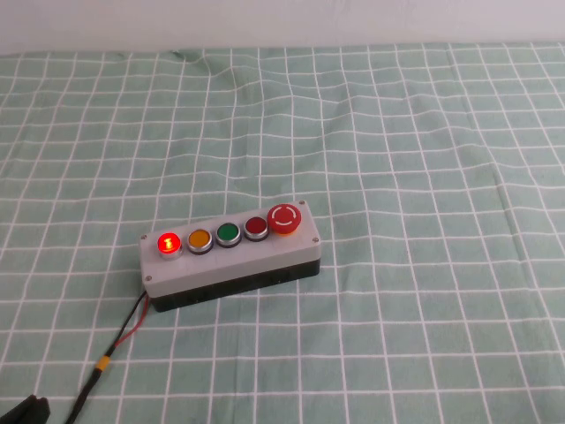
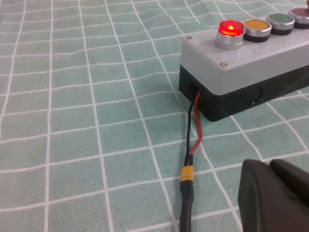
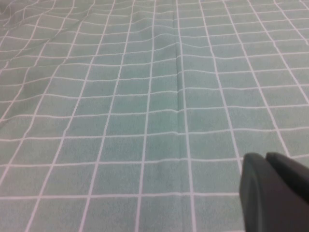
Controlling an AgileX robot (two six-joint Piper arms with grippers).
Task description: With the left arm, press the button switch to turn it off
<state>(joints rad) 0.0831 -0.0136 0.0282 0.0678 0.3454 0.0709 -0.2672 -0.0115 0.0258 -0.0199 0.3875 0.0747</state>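
Note:
The button switch (image 1: 168, 243) is small, round and glows bright red in a silver ring. It is the left end one of five on a grey-and-black box (image 1: 231, 268) in the middle of the table. It also shows in the left wrist view (image 2: 230, 29). My left gripper (image 1: 25, 412) is just in view at the bottom left corner, well short of the box. In the left wrist view, the left gripper (image 2: 268, 166) is shut and empty, low over the cloth. My right gripper (image 3: 264, 158) is shut and empty over bare cloth, out of the high view.
An orange button (image 1: 199, 239), a green button (image 1: 228, 233), a dark red button (image 1: 256, 227) and a large red mushroom button (image 1: 284, 218) follow along the box. A black-and-red cable (image 1: 125, 329) with a yellow connector (image 2: 187, 173) runs from the box's left end. A green checked cloth (image 1: 424, 141) covers the table.

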